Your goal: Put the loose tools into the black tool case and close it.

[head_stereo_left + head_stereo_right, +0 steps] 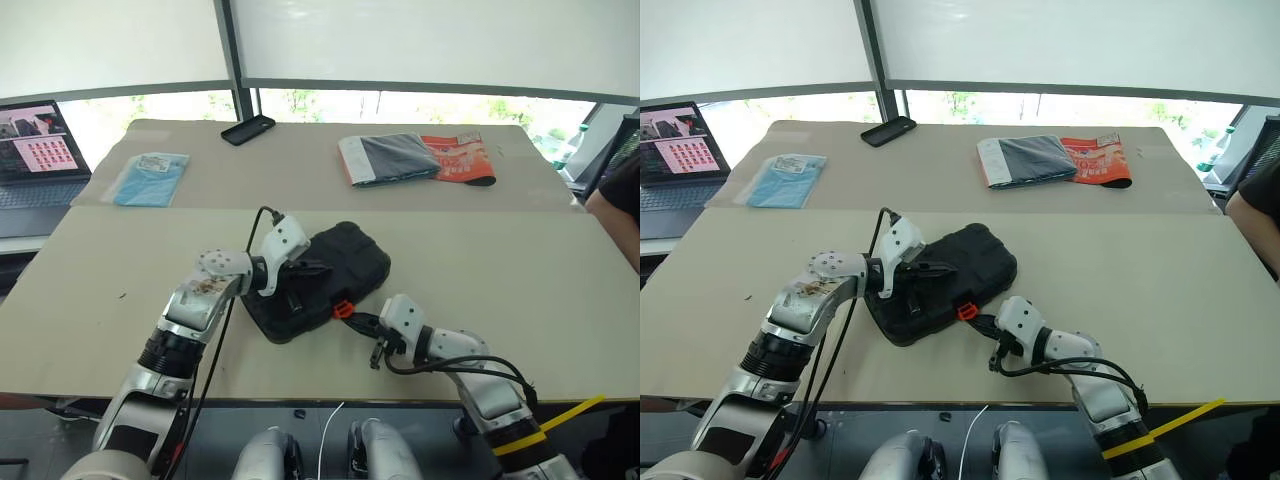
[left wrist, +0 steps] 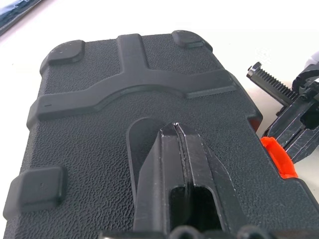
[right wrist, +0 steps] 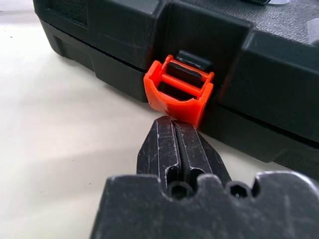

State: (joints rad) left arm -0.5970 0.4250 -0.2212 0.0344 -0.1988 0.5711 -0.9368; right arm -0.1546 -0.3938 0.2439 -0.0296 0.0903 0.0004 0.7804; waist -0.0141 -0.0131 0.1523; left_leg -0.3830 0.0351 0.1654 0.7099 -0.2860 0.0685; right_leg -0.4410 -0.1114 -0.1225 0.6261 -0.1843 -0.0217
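— black tool case [image 1: 330,275] looks shut from here, lid down on its base, sitting on the near table [image 1: 520,300] right in front of the robot. where are the arms?

— left gripper [image 1: 318,268] has its two fingers pressed together, holding nothing, tips resting on the textured lid in a shallow recess. right gripper [image 3: 175,130] is also closed and empty, its tip just below the orange latch [image 3: 178,94] on the case's front edge, very near it; contact i can't tell.

— and the latch?

— it sticks out from the case's front, tilted away from the wall.

— anything else around?

— on the far table a black phone [image 1: 248,129], a blue packet [image 1: 152,178], a grey folded cloth [image 1: 392,158] on an orange booklet [image 1: 462,155], and a laptop [image 1: 38,165] at the left edge.
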